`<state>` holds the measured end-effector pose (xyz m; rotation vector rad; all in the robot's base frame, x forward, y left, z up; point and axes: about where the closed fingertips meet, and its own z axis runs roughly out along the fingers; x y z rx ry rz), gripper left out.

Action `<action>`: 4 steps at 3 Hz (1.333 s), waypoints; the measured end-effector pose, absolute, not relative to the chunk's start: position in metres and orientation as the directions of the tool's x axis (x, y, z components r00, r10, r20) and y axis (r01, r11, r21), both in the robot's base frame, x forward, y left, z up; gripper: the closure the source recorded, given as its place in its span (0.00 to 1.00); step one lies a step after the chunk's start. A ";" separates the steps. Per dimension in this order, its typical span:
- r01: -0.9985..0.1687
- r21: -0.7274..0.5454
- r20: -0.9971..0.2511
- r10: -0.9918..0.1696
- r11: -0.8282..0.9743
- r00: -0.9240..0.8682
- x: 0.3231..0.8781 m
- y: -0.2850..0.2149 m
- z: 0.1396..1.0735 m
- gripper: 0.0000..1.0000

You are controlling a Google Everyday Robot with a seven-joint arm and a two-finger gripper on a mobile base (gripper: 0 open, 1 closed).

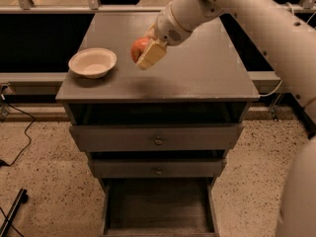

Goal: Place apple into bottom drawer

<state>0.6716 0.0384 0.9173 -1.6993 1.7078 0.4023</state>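
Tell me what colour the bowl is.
The bowl is cream, camera view; the hand beside it holds the apple over the cabinet top.

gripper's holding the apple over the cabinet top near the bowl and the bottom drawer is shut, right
No: the camera view shows the bottom drawer pulled open, not shut. The gripper does hold the apple over the cabinet top near the bowl.

No writing, label, brand or number can be read anywhere. There is none on the hand (145, 54), which hangs above the table (207, 78) clamped on the apple (138, 47), and none on the bowl (93, 63) or the white arm (256, 19) — all plain surfaces.
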 end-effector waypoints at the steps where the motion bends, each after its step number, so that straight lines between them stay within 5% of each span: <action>1: -0.951 -0.285 -0.583 -0.809 0.116 0.076 0.612 -0.001 0.934 1.00; 2: -0.940 -0.294 -0.507 -0.862 0.172 0.001 0.528 -0.073 0.928 1.00; 4: -0.942 -0.282 -0.490 -0.872 0.182 -0.022 0.531 -0.080 0.913 1.00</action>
